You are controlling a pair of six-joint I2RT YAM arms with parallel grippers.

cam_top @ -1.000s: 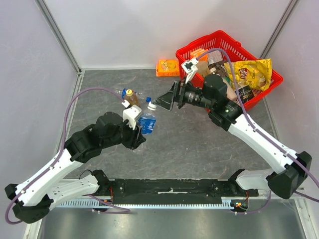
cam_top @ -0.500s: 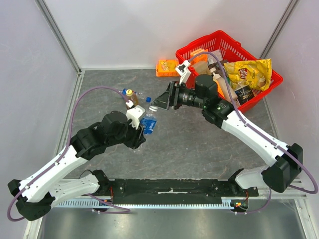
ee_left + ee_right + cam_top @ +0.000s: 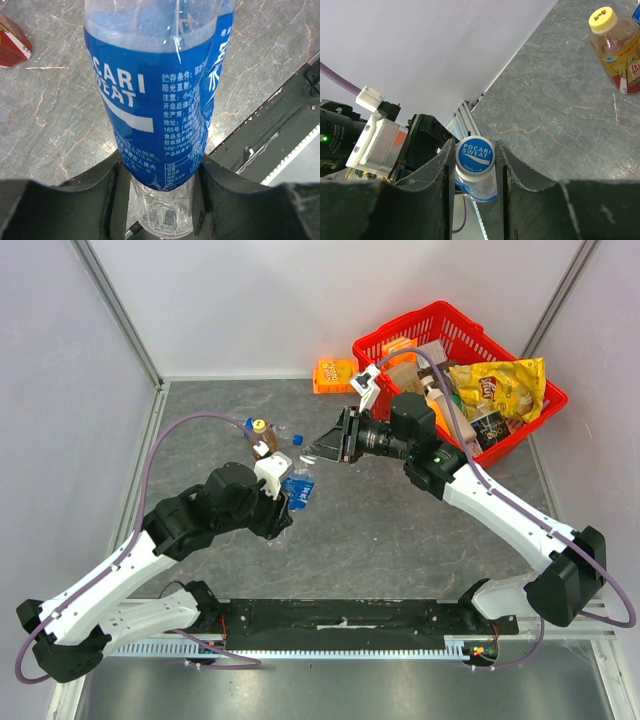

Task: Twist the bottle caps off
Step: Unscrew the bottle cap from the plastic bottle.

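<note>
- Gripping the clear bottle [image 3: 160, 100] near its base, the left gripper [image 3: 159, 172] is narrowed onto it, with a finger pressed to each side at the lower edge of the blue label. The bottle leans toward the right arm and appears to be lifted off the table [image 3: 400, 530].
- Judging from that hold, this side should act as a vice. It needs to squeeze enough that the thin wall cannot spin between the fingers, but not so hard that it buckles.
- Just behind stands the amber bottle [image 3: 262, 437] with its yellow cap [image 3: 602, 19] on, apart from both arms and not yet dealt with.
- Seated on the neck of the held bottle, the white-and-blue cap [image 3: 475, 154] lies squarely between the right fingers.
- Closed narrow onto that cap, the right gripper [image 3: 475, 167] has a finger against the rim on either side.
- For the twist, I would line the wrist up with the neck and turn the way the printed arrow points. Easing outward as the thread runs should stop the cap jamming or slipping.
- Far right, the red basket [image 3: 380, 345] of packets plays no part.
</note>
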